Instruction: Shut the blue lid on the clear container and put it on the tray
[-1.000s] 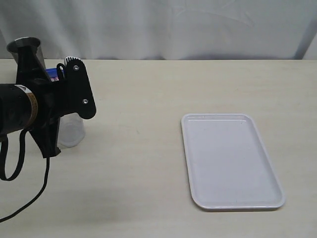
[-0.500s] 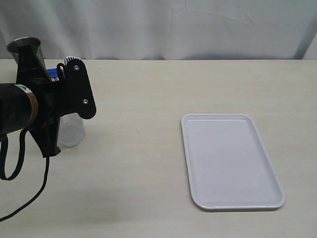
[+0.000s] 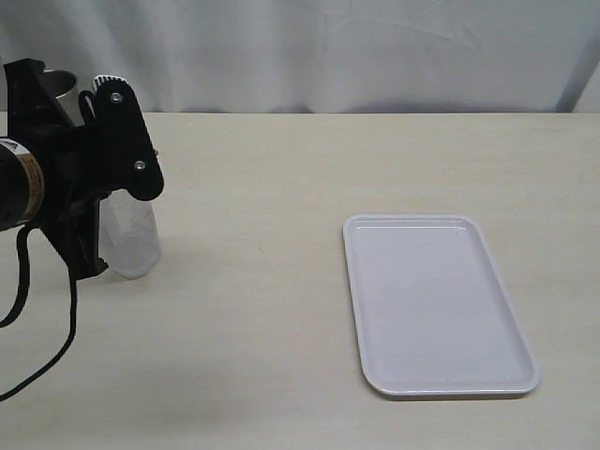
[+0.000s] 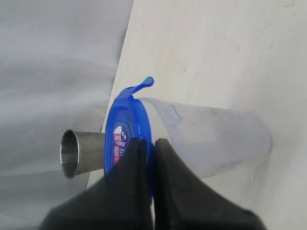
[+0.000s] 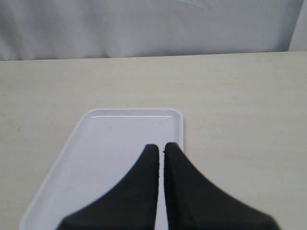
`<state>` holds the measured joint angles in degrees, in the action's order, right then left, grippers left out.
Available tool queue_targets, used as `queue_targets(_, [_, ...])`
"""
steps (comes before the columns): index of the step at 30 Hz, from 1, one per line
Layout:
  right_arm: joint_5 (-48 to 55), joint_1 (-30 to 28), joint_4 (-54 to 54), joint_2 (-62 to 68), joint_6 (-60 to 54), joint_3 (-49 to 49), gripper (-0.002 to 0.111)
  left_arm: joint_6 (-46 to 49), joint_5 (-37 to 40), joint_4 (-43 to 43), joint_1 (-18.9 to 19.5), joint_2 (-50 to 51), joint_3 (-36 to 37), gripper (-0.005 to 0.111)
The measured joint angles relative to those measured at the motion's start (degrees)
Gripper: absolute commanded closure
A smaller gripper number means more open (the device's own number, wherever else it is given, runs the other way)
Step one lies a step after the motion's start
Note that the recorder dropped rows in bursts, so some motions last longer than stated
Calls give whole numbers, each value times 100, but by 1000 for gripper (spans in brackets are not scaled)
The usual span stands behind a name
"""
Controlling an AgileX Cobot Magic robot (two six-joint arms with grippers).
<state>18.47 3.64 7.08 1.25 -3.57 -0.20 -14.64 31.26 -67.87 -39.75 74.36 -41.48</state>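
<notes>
So my left gripper [image 4: 149, 142] pinches the bright-blue plastic lid [image 4: 125, 125] on the frosted clear container [image 4: 211, 139], well left of the white tray [image 3: 441, 305]; right gripper [image 5: 160, 146] closed empty short of it.

You've got a beige table [image 3: 281, 178]: white tray [image 3: 439, 309] at four o'clock, clear container [image 3: 131, 246] at nine, steel cup [image 3: 62, 84] at ten.
</notes>
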Motion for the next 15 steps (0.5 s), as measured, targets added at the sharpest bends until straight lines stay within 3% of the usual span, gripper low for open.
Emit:
queue_targets(6, [0,0,0,0,0,0,104,14,-162,82,103,0,0,107])
queue_targets(15, [0,0,0,0,0,0,104,860,-216,521,103,0,0,107])
